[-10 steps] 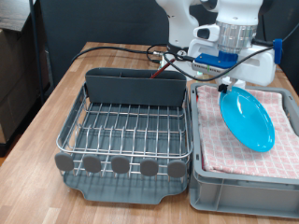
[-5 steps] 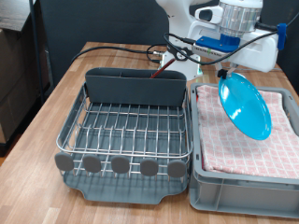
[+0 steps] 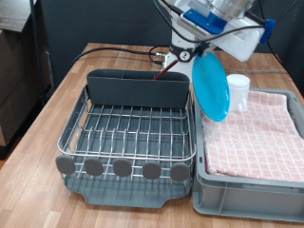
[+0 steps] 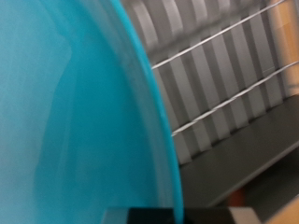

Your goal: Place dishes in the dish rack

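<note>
My gripper [image 3: 203, 50] is shut on the top rim of the round light-blue plate [image 3: 211, 87]. The plate hangs nearly on edge in the air, above the gap between the dish rack [image 3: 128, 135] and the crate. The rack's silver wires are bare, and its tall grey utensil bin [image 3: 138, 88] stands at the back. A white cup [image 3: 238, 92] stands on the red-checked cloth [image 3: 255, 133], just behind the plate. In the wrist view the plate [image 4: 75, 112] fills most of the picture, with rack wires [image 4: 224, 79] beyond it. A utensil's red-brown handle sticks out of the bin.
The grey crate [image 3: 249, 190] with the cloth sits at the exterior view's right of the rack. Grey discs [image 3: 122, 167] line the rack's front. Black cables [image 3: 123, 49] lie on the wooden table behind the rack. A dark cabinet stands at the left.
The gripper has lifted the plate off the cloth, turned it from lying tilted to nearly on edge, and carried it left towards the rack. The white cup now shows.
</note>
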`<state>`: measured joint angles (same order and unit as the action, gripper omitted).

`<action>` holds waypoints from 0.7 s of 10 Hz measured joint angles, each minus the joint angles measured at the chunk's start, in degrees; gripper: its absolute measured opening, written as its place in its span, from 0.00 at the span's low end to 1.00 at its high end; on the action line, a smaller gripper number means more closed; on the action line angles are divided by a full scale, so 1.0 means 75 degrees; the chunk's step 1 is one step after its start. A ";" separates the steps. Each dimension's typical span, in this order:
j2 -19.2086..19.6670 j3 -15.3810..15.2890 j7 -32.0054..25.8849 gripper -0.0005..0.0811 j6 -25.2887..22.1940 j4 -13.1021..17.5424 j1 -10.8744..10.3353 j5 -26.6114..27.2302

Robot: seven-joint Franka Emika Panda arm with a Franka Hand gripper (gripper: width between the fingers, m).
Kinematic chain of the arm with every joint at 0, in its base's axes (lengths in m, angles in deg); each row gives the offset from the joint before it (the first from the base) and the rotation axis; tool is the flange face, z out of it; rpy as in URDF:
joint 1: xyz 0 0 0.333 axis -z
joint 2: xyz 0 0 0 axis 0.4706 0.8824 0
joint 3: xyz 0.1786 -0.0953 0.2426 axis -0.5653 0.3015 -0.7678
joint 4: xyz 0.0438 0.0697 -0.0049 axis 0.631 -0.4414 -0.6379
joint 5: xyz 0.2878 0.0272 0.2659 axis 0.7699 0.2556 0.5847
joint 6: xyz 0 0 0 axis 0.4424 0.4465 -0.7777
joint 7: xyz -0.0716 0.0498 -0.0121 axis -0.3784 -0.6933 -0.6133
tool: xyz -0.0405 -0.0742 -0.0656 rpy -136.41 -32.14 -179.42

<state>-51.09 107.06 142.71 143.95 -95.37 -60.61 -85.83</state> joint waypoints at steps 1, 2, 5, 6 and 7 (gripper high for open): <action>-0.0071 0.0074 -0.0389 0.03 -0.0156 0.0079 0.0089 -0.0449; -0.0120 0.0191 -0.0809 0.03 -0.0219 0.0142 0.0175 -0.0803; -0.0198 0.0641 -0.2517 0.03 0.0090 0.0372 0.0323 -0.1160; -0.0180 0.0623 -0.2347 0.03 0.0031 0.0370 0.0323 -0.1152; -0.0156 0.0614 -0.2243 0.03 -0.0006 0.0370 0.0324 -0.1208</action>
<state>-52.26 111.66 125.88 143.91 -92.60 -58.19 -94.90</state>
